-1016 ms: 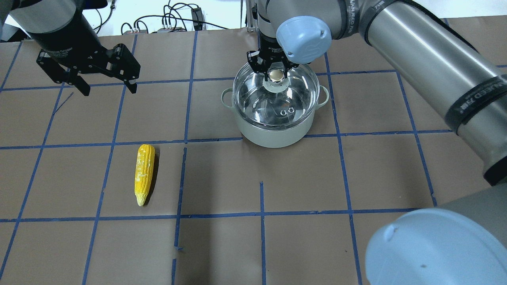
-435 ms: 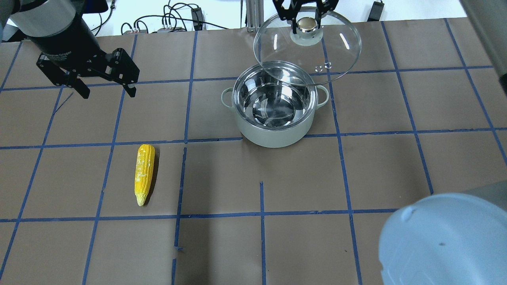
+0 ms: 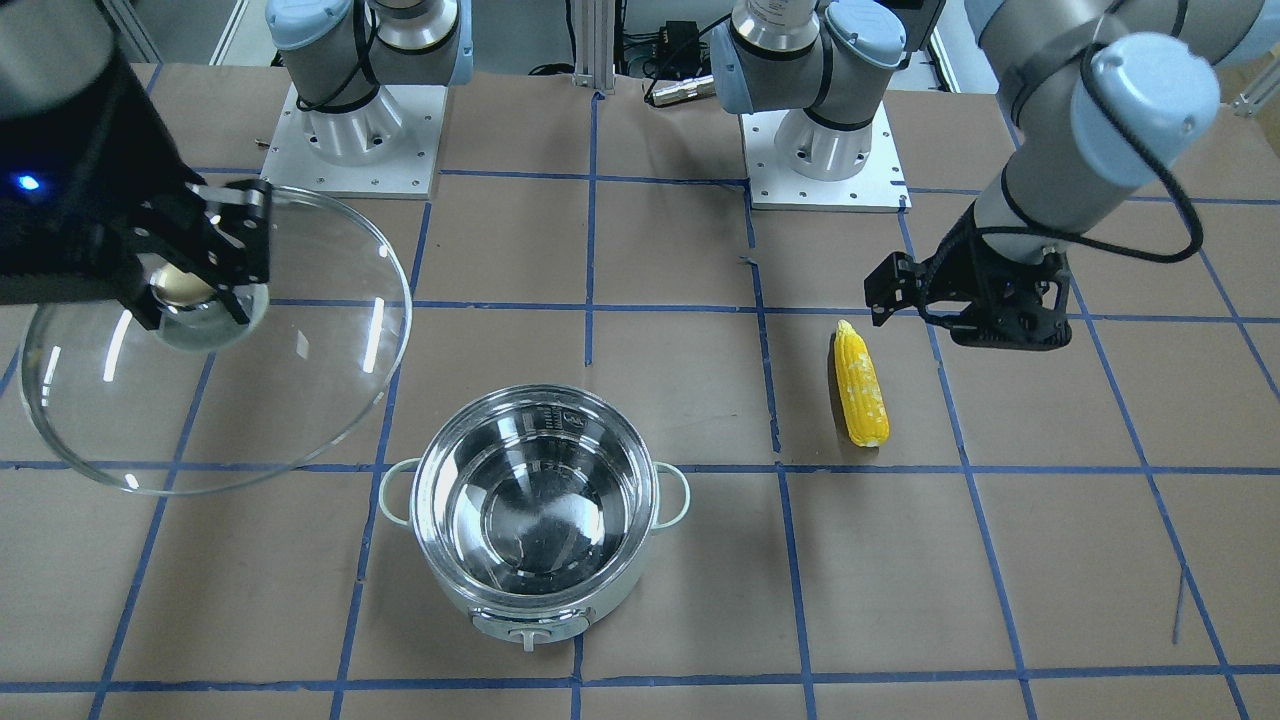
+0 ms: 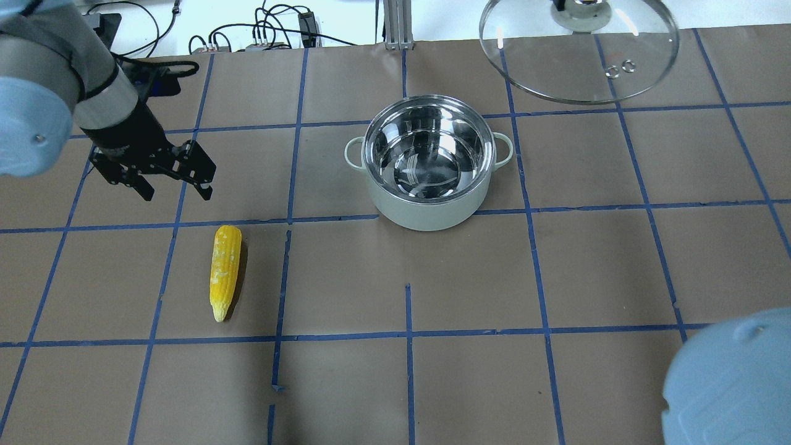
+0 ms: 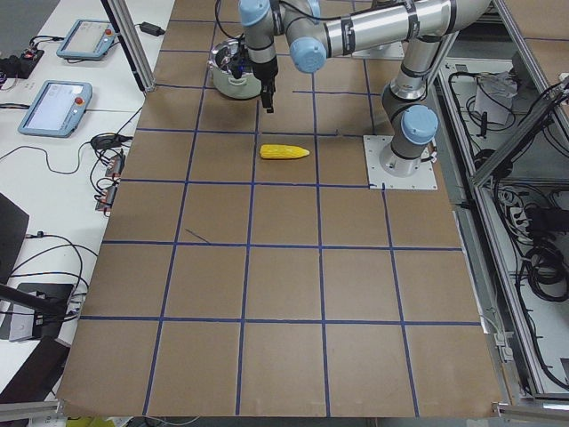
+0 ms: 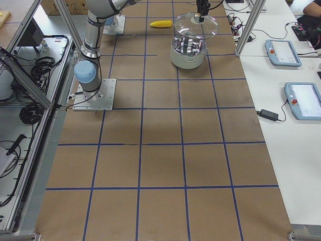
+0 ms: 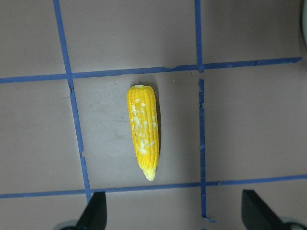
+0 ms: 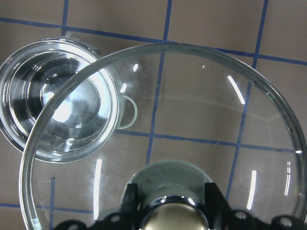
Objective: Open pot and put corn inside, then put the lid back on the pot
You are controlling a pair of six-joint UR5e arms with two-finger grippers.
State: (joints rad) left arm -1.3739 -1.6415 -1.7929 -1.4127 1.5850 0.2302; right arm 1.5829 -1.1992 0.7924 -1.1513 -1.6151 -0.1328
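Note:
The pale grey pot [image 4: 426,215] stands open and empty mid-table; it also shows in the front view [image 3: 430,500] and the right wrist view [image 8: 29,96]. My right gripper [image 3: 190,285] is shut on the knob of the clear glass lid [image 3: 300,330] and holds it in the air, off to the pot's side [image 4: 581,68] [image 8: 192,110]. The yellow corn [image 4: 225,272] [image 3: 862,385] [image 7: 143,132] lies on the table. My left gripper [image 4: 177,194] [image 3: 968,330] [image 7: 173,213] is open and empty above the table, just beyond the corn's blunt end.
The two arm bases [image 3: 350,130] [image 3: 820,140] stand at the robot's side of the table. Cables [image 4: 266,31] lie past the far edge. Blue tape lines grid the brown table. Tablets [image 6: 283,52] lie on a side bench.
My right gripper has lifted the lid off the pot and carried it up and to the right. My left gripper has come down and nearer to the corn.

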